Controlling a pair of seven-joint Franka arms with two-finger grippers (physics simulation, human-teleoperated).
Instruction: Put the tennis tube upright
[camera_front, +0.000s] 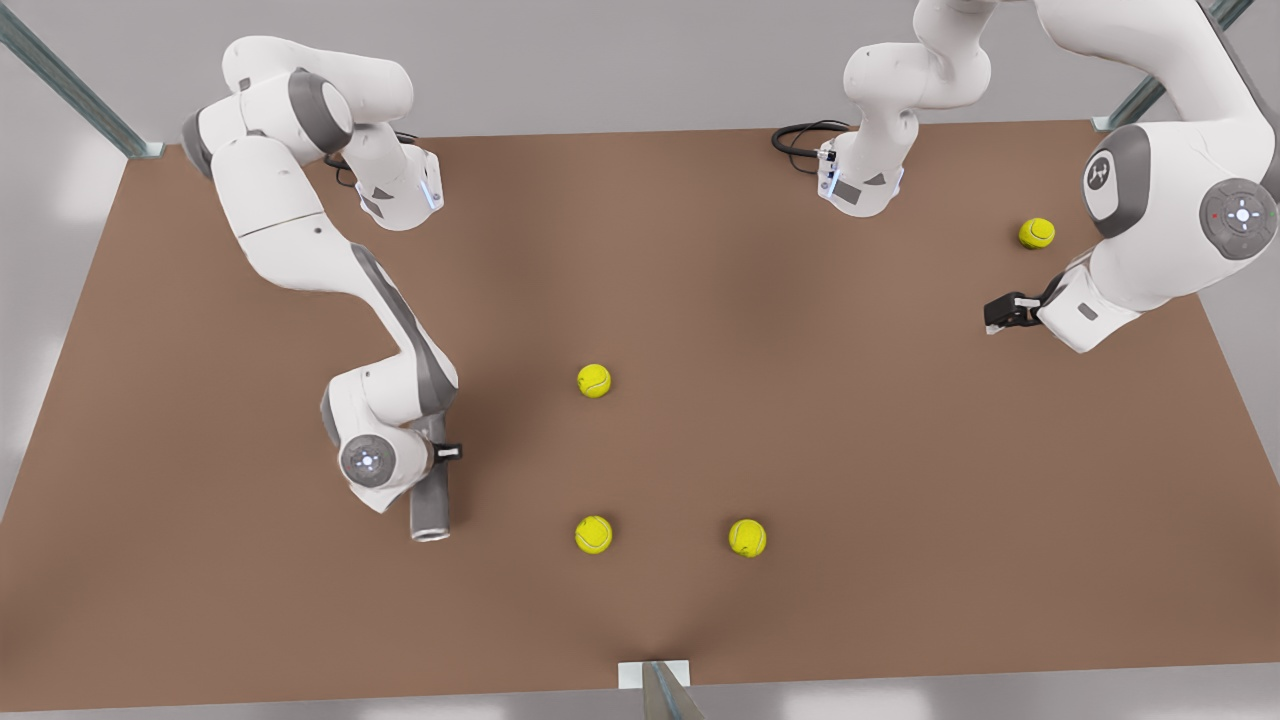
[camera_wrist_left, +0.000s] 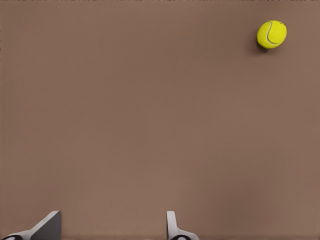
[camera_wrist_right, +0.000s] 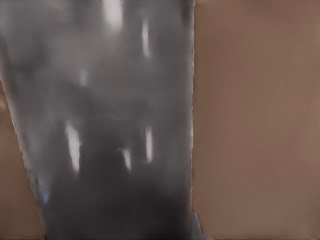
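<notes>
From the front, the tennis tube (camera_front: 431, 508) lies on the tabletop (camera_front: 800, 420), open end toward us, under the right hand (camera_front: 447, 453).

The left hand (camera_wrist_left: 107, 227) waits, fingers apart, near a tennis ball (camera_wrist_left: 271, 34).

Up close the tube looks rigid, light, slick; whether that hand is clamped I cannot tell. Grasp mid-body.

Four yellow tennis balls (camera_front: 594, 381) (camera_front: 593, 534) (camera_front: 747, 537) (camera_front: 1037, 233) on the brown table (camera_front: 800, 420). One grey tennis tube (camera_front: 431, 505). Two white arms, one gripper apiece.
</notes>
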